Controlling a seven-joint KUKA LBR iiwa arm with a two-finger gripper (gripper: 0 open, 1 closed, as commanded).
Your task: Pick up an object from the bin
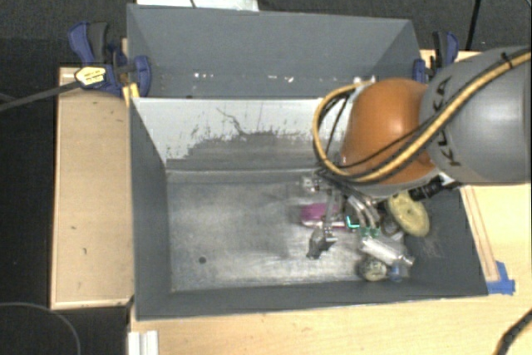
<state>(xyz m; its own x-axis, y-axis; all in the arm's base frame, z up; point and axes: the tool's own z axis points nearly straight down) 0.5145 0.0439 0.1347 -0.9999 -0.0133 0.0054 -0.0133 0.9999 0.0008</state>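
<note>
My gripper (pixel 324 234) hangs low over the bin's floor, right of the middle, under the arm's orange cover. A small magenta thing (pixel 312 214) lies right beside it on its left, touching or nearly touching it. Just to the gripper's right lies a small silver and white piece with a blue end (pixel 381 250). In front of that sits a small roundish yellow and blue thing (pixel 373 269). A pale yellow disc-like thing (pixel 410 215) lies further right, partly under the arm.
The arm and its orange cover hang over the bin's right half and hide what lies beneath. The loose things cluster in the front right corner. The bin's sloping walls rise at the back and left.
</note>
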